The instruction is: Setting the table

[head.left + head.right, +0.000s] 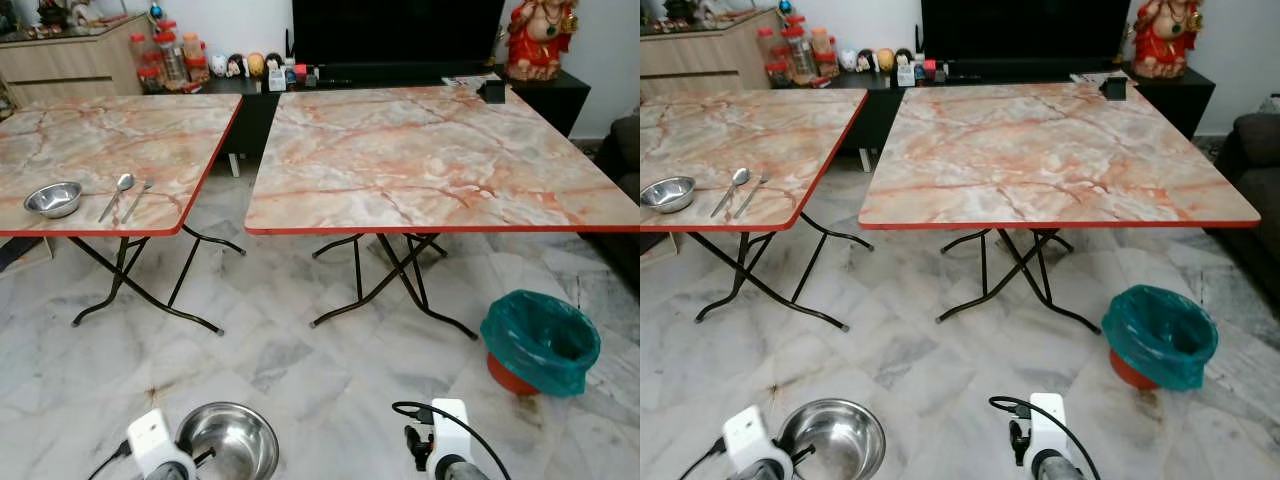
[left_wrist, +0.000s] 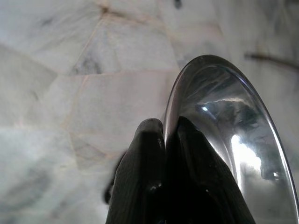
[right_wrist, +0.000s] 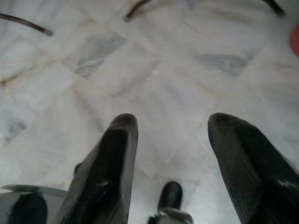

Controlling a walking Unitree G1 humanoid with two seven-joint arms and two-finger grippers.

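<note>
Steel bowl pinched at its rim by my left end effector, low over marble floor; right end effector spread wide, empty; second bowl, spoon on left counter.

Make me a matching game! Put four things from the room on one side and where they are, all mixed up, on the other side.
Things:
1. spoon
2. big steel bowl
3. green-lined bin
4. right gripper

Places or states:
A. on the floor beside the right table
B. open, over the marble floor
C. on the left table, next to a small bowl
D. pinched by the left gripper at its rim

Pairs: 1-C, 2-D, 3-A, 4-B
</note>
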